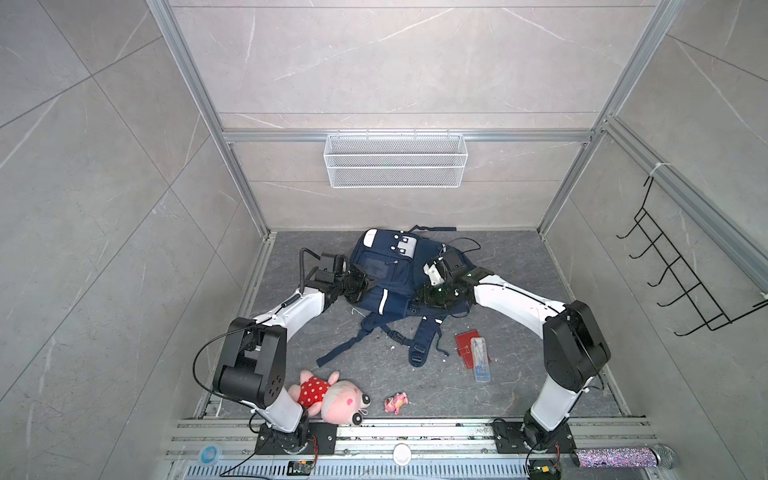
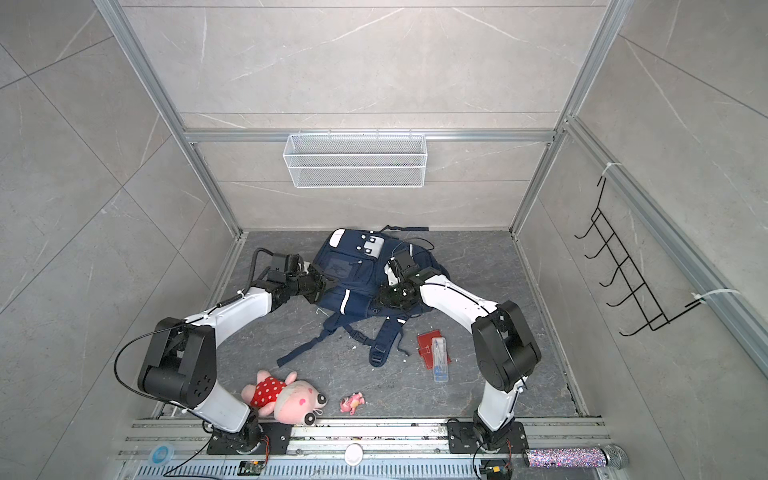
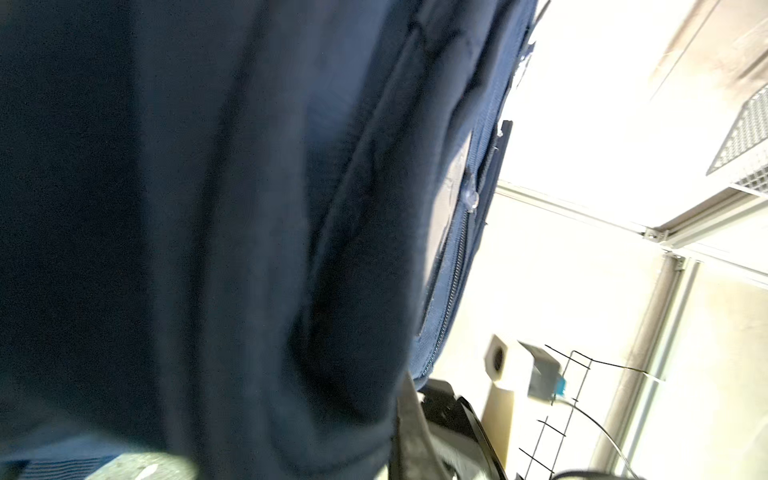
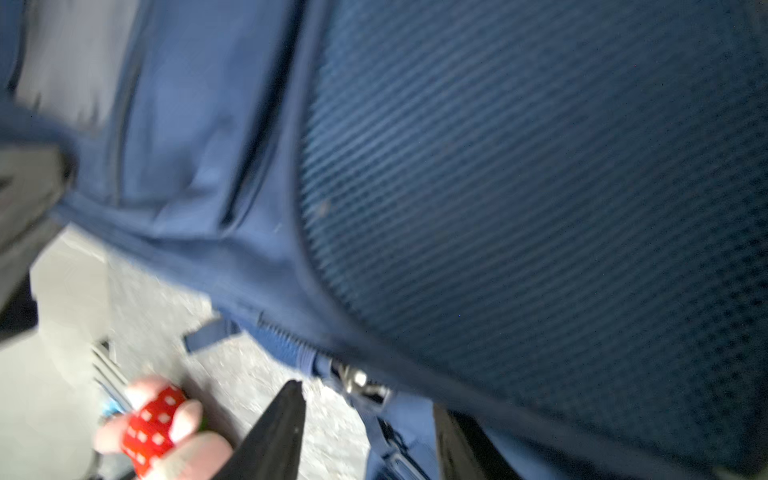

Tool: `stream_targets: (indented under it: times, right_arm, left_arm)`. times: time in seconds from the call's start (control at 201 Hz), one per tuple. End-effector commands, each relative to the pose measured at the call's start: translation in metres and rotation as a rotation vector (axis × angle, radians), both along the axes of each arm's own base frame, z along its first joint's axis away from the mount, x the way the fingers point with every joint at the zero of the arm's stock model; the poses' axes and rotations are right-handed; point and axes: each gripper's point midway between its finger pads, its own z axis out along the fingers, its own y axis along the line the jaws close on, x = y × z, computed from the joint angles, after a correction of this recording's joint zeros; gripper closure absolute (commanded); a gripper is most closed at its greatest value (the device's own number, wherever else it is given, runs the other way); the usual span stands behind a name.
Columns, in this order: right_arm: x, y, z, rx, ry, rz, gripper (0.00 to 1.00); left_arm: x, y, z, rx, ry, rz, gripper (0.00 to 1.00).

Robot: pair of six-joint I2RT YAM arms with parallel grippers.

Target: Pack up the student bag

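Closed tight, the left gripper (image 1: 360, 286) meets the left edge of the student bag (image 1: 386, 272); whether it pinches fabric cannot be told. Navy, white-striped, grey-white patch uppermost, straps trailing, the bag lies far-centre on the bench (image 1: 515, 374). The right gripper (image 4: 365, 395) stands part open at a metal zip pull (image 4: 359, 380).
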Motion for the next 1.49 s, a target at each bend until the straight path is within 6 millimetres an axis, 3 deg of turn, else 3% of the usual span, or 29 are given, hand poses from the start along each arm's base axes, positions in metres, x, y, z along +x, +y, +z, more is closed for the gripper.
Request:
stream_targets:
  times: [0.0,0.1,0.473,0.622,0.752,0.862,1.066,1.21,1.489]
  right_arm:
    - [0.026,0.003,-0.001,0.084,-0.015,-0.099,0.48]
    - [0.04,0.011,0.001,0.124,-0.006,-0.124,0.47]
    - [0.067,0.019,-0.018,0.014,-0.012,-0.175,0.5]
    - [0.071,0.022,-0.024,-0.026,-0.02,-0.163,0.68]
    - [0.071,0.024,-0.022,-0.018,-0.07,-0.126,0.74]
    - [0.069,0.02,-0.027,-0.05,-0.077,-0.1,0.86]
    - [0.07,0.013,-0.029,-0.072,-0.077,-0.108,0.96]
    - [0.073,0.003,-0.02,-0.091,-0.098,-0.102,1.0]
    - [0.067,-0.045,0.0,-0.153,-0.14,-0.117,1.0]
  left_arm:
    - [-0.004,-0.019,0.065,-0.101,-0.138,-0.076,1.0]
    - [-0.01,-0.021,0.057,-0.111,-0.115,-0.076,1.0]
    - [-0.013,-0.028,0.065,-0.139,-0.128,-0.099,1.0]
    - [-0.014,-0.029,0.065,-0.143,-0.125,-0.104,1.0]
    - [-0.011,-0.029,0.066,-0.145,-0.13,-0.101,1.0]
    - [-0.009,-0.03,0.067,-0.144,-0.135,-0.103,1.0]
    - [-0.006,-0.028,0.067,-0.145,-0.135,-0.098,1.0]
    - [-0.001,-0.01,0.066,-0.113,-0.144,-0.061,1.0]
    - [0.011,0.05,0.053,-0.012,-0.153,0.024,1.0]
